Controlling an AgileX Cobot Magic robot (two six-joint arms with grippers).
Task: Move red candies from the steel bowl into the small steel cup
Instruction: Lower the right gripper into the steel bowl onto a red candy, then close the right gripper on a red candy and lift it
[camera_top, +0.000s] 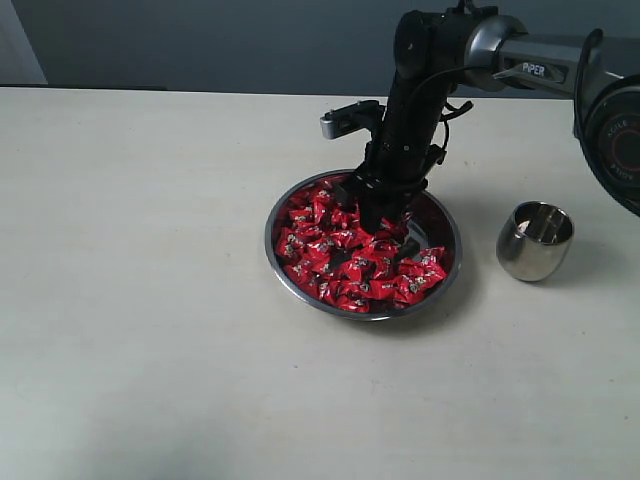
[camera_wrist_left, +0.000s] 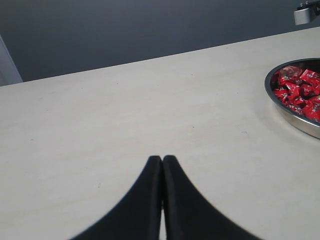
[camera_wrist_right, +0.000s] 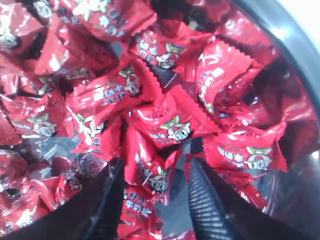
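Here, right claw (camera_wrist_right: 156, 165) open among the red candies (camera_top: 340, 262) — left claw (camera_wrist_left: 162, 160) (over table (camera_wrist_left: 100, 100)) closed.

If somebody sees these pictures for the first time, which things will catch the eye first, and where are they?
First, the heap of red candies filling the steel bowl at the middle of the pale table. Next, the black right gripper reaching down into that heap, jaws open with a candy between them. The small steel cup stands right of the bowl in the exterior view.
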